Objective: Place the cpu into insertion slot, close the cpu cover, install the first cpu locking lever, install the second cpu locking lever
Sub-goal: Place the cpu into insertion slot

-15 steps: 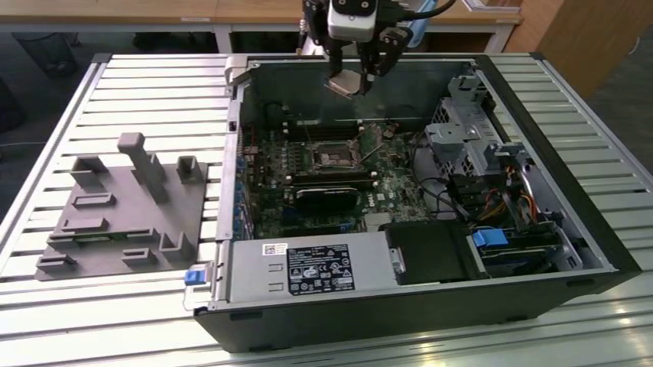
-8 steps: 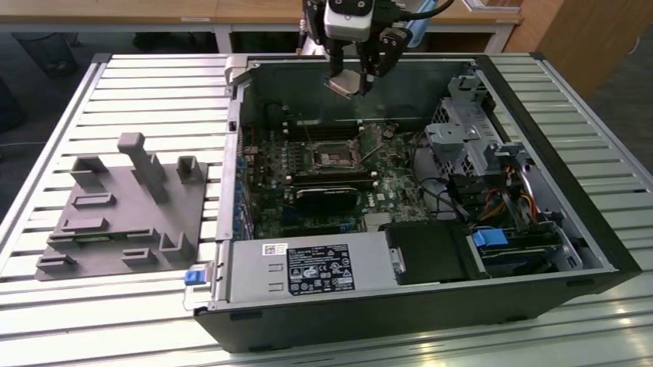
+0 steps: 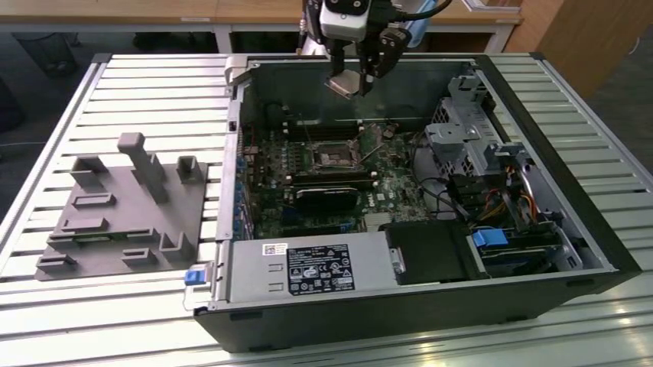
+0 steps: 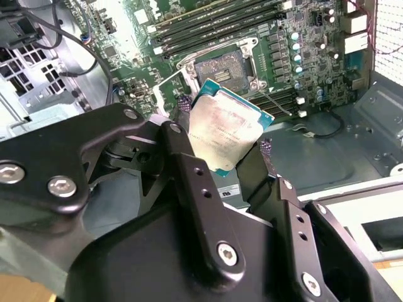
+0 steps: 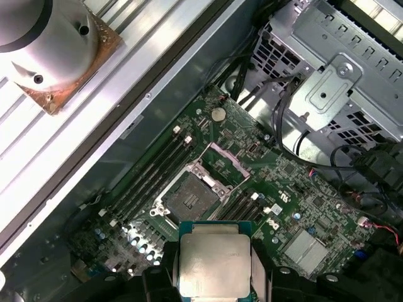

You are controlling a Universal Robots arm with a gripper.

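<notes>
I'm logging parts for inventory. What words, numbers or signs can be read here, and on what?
Nothing reads clearly.
The large sticker on the power supply: print too small.
The small white label beside it: blurred.
The cpu top: marking too faint.
The green circuit board: lettering too small.

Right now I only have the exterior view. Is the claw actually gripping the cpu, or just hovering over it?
Observer: Gripping. In both wrist views the claw has the cpu pinched by two opposite edges, with its metal top facing the cameras.
Operator: Is the socket ready for it?
Observer: In the first wrist view the insertion slot is bare, with nothing seated in it.
Operator: And the cover?
Observer: The cpu cover stands raised at one side of the slot, not lying over it.
</notes>
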